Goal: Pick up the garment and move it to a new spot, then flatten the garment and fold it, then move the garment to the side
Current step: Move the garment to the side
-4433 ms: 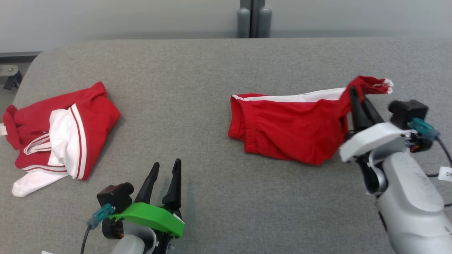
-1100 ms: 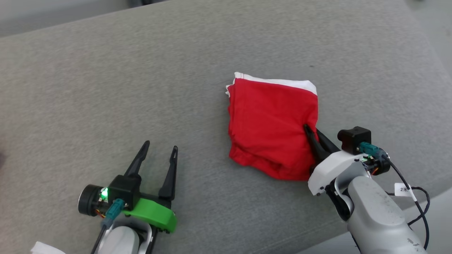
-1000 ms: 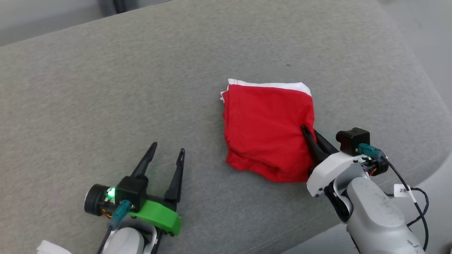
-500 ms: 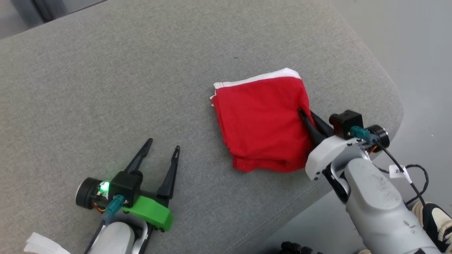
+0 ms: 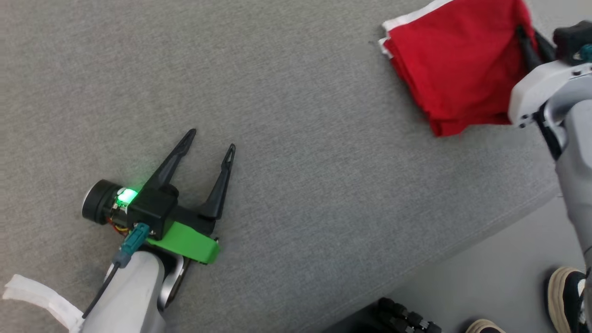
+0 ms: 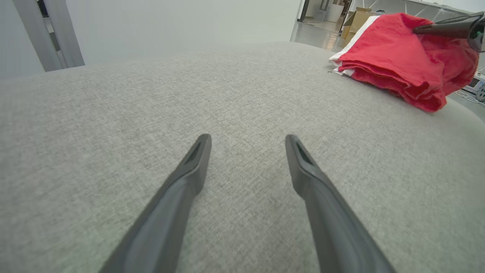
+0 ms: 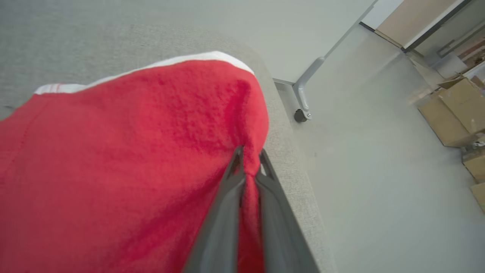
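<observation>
Item: garment (image 5: 453, 69), red, white-edged, folded, near the counter's (image 5: 323, 162) right edge. My right pincer (image 7: 250, 151) pinches its cloth; my left pincer (image 5: 212, 140) stands wide, empty.

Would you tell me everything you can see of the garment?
The garment is soft red cloth with a white band along one edge, folded into several layers. It lies near the edge of the grey fabric surface. The right tool is shut on a pinch of its edge, raising that side.
</observation>
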